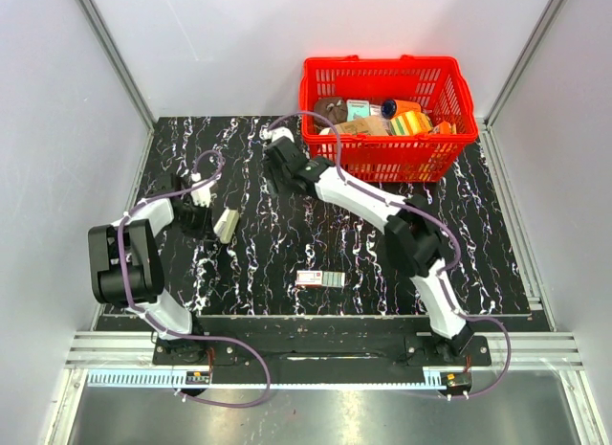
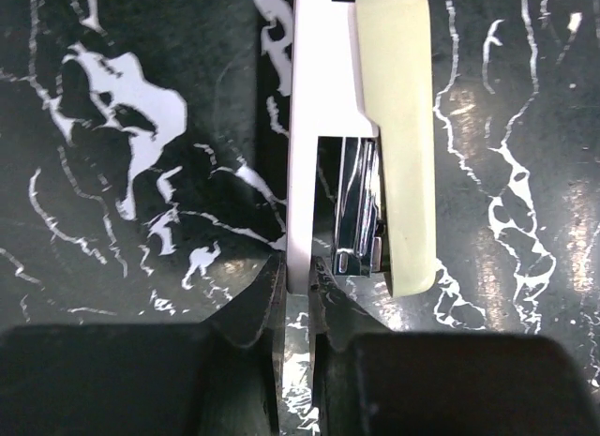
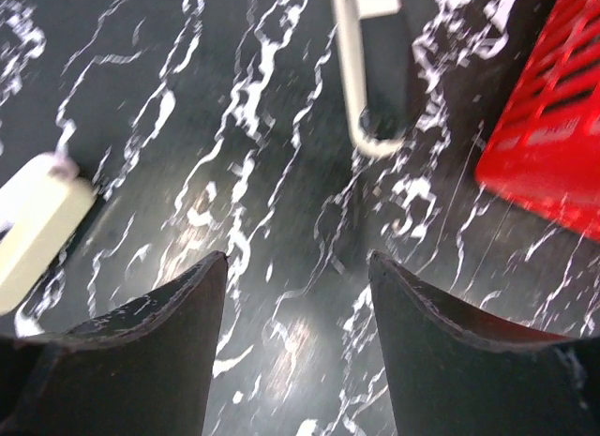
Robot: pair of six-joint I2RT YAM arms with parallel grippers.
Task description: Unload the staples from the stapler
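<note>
The stapler (image 1: 226,225) lies on its side on the black marbled table, left of centre. In the left wrist view it shows a white base arm (image 2: 306,127), a cream top (image 2: 398,127) and a chrome staple magazine (image 2: 361,206) between them. My left gripper (image 2: 298,288) is shut on the near end of the white base arm; in the top view this gripper (image 1: 201,211) sits just left of the stapler. My right gripper (image 3: 295,267) is open and empty above bare table, near the basket (image 1: 275,156). The stapler's cream end (image 3: 37,232) shows at its far left.
A red basket (image 1: 457,86) full of assorted items stands at the back right; its corner shows in the right wrist view (image 3: 553,145). A small staple box (image 1: 318,278) lies near the front centre. A white-edged dark object (image 3: 367,70) lies ahead of the right gripper.
</note>
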